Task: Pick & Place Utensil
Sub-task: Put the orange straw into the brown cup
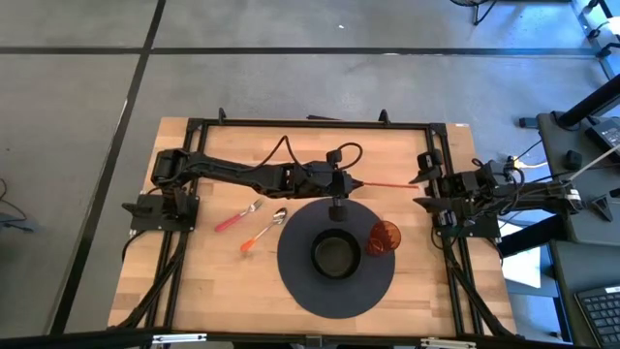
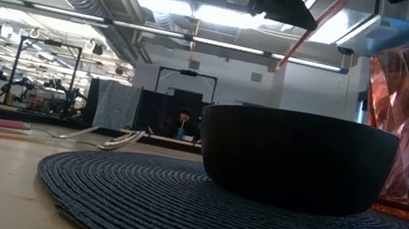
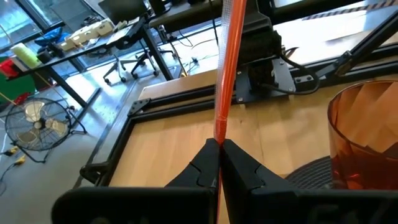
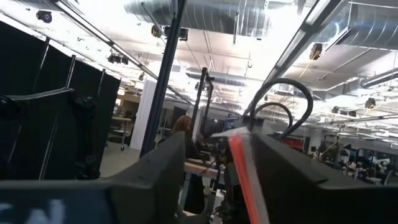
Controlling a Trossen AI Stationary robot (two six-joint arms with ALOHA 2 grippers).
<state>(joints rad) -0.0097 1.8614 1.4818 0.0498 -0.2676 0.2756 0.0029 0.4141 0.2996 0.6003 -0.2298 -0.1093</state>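
Wooden table on grey concrete, workshop beyond. Left gripper at frame centre, fingers clamped on red utensil, long axis horizontal, pointing right. Right gripper, seemingly parted.

Black bowl, faceted red cup

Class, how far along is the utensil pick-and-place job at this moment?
Done: the left gripper has lifted a red utensil off the table. In hand: it holds it above the bare wood beside the placemat, near the bowl. Left: passing it to the right gripper; the fork and spoon lie untouched.
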